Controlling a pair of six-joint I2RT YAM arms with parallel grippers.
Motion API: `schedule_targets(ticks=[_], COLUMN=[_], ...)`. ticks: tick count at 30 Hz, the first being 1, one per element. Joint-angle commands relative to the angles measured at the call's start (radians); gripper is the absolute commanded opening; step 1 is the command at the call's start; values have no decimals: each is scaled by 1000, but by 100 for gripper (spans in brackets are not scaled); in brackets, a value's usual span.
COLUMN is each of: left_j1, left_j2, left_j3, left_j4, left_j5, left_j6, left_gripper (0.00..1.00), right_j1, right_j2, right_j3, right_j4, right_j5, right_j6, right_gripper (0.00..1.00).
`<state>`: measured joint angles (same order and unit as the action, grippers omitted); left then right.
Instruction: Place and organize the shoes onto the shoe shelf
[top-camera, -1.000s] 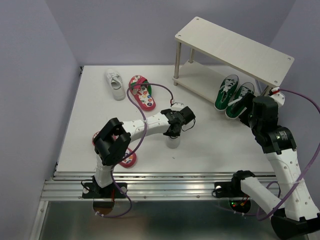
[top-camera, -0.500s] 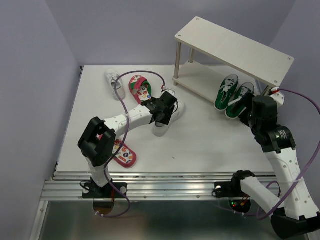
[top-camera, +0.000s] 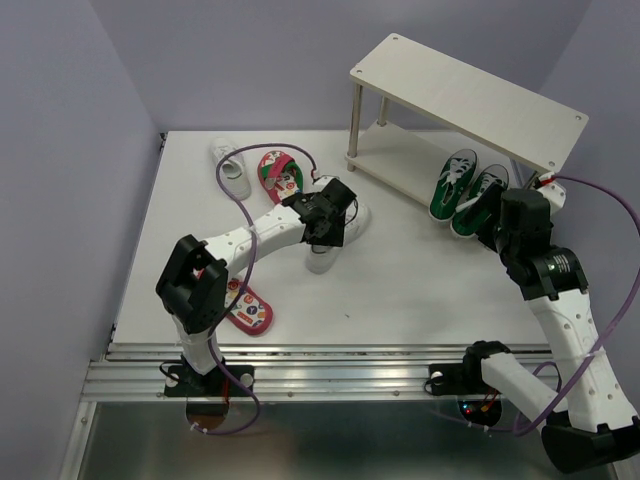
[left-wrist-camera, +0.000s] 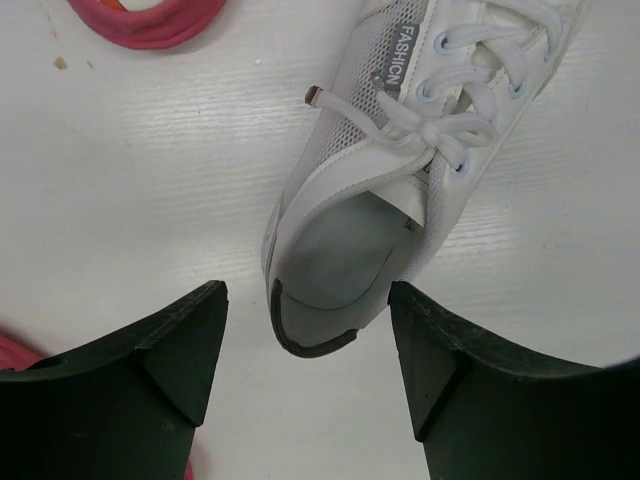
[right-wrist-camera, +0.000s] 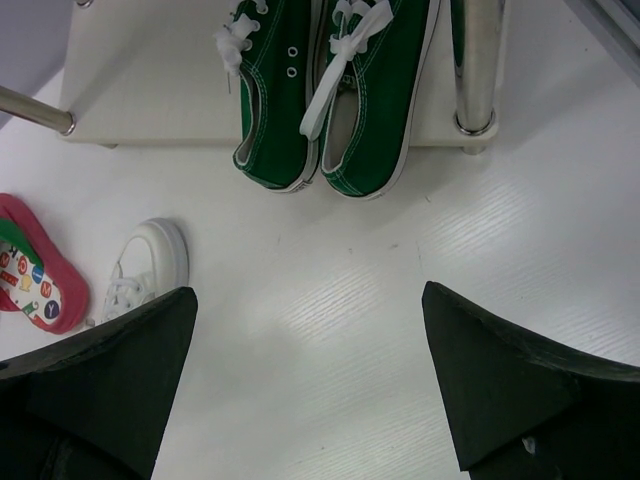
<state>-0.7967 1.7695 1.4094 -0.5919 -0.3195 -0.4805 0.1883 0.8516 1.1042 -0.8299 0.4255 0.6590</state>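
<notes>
White table (top-camera: 420, 290). Beige shoe shelf (top-camera: 470, 95) at far right; top board bare. Right end effector (right-wrist-camera: 308, 300): fingers wide apart, nothing held, over the table near the shelf. Left end effector (left-wrist-camera: 308, 320): fingers apart, straddling the heel of a white sneaker (left-wrist-camera: 400, 170) at mid-table, gaps both sides. Green sneakers (right-wrist-camera: 330, 90) paired on the lower board, heels overhanging. Second white sneaker (top-camera: 230, 168) and a flip-flop (top-camera: 282, 175) far left; other flip-flop (top-camera: 245, 308) near left.
</notes>
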Motion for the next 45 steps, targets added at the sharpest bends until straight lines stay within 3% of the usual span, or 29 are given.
schedule_targets(ticks=[1,6,12,19,21,22,23,35,45], left_j1=[-1,2,5,5,5,5,5,11,59], left_j2=[-34,-35,8,33,22,16,8,36,276], left_j3=[33,-6,-35,-86,-78,-70,-47,380,793], left_j4=[-103,-98,-98,-66,-71,-75,-89,-296,-290], left_j5=[-43,-73,-69,-27,-38,-46,-64,-147,-139], left_j6=[-225,-311,-409,-448,-449,-451,-455,-420,-313], left_gripper=[75,73,60,53,33,10,0,0,0], right_j1=[-7,-7,-7,-7,-7,-7,-7,-7,-7], right_j2=[3,4,9,9,9,9,9,-3,-13], right_j3=[39,36,26,29,29,31,31,36,48], right_j4=[25,26,28,28,28,28,28,18,-6], right_j5=[25,25,19,21,22,22,25,32,33], right_j6=[-12,-13,-10,-12,-12,-12,-12,-4,8], right_gripper=[100,100,100,100,100,100,100,100,100])
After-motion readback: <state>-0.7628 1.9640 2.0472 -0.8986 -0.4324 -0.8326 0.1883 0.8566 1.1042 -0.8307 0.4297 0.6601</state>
